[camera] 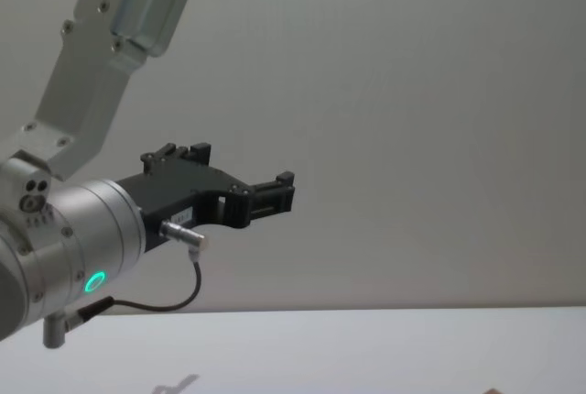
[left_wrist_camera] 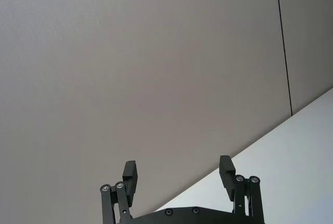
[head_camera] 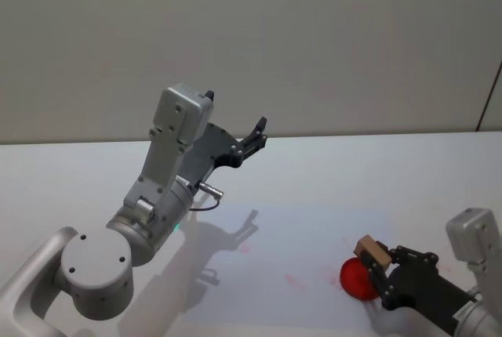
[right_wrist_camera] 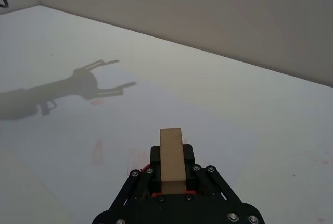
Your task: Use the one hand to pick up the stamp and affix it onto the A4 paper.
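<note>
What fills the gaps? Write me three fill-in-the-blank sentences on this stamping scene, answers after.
1. The right gripper is shut on the wooden ____.
2. The round ink pad under the stamp is coloured ____.
3. The left gripper, raised above the table, has its jaws ____.

Missing words: stamp; red; open

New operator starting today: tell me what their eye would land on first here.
First, the left gripper, raised high above the white table with fingers spread and nothing between them. Next, low at the table's near right, the right gripper clamps the wooden stamp, the red ink pad below it bright against the white.
</note>
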Robot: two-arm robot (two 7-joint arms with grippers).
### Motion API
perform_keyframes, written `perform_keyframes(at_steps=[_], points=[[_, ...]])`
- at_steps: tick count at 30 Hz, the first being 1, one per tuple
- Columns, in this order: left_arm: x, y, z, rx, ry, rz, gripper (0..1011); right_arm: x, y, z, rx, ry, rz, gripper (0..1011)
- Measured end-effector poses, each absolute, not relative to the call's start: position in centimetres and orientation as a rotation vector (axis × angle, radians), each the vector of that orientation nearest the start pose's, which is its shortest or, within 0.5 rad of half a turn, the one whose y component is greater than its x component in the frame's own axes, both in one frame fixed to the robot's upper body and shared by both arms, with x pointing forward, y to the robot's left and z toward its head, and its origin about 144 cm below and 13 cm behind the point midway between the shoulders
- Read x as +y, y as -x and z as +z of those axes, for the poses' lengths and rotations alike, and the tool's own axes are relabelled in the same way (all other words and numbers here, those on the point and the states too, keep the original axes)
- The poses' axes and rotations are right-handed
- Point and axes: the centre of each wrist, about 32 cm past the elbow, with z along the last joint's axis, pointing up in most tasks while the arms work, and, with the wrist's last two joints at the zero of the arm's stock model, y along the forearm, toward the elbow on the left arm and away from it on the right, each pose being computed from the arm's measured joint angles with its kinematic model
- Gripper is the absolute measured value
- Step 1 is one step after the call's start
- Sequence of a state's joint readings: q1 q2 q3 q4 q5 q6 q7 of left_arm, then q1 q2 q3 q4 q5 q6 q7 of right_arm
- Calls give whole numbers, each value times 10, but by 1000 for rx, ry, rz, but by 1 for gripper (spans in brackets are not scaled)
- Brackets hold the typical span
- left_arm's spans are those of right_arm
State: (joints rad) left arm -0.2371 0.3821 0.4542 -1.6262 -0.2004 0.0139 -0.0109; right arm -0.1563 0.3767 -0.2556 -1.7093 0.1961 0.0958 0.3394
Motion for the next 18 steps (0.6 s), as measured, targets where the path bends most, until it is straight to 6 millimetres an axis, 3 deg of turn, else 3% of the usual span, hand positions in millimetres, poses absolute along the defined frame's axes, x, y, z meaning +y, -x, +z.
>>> perform_keyframes(at_steps=[18], points=[[198,-492,1204,-268,-61,1124,1001,-237,-401,1115,71,276,-915,227]])
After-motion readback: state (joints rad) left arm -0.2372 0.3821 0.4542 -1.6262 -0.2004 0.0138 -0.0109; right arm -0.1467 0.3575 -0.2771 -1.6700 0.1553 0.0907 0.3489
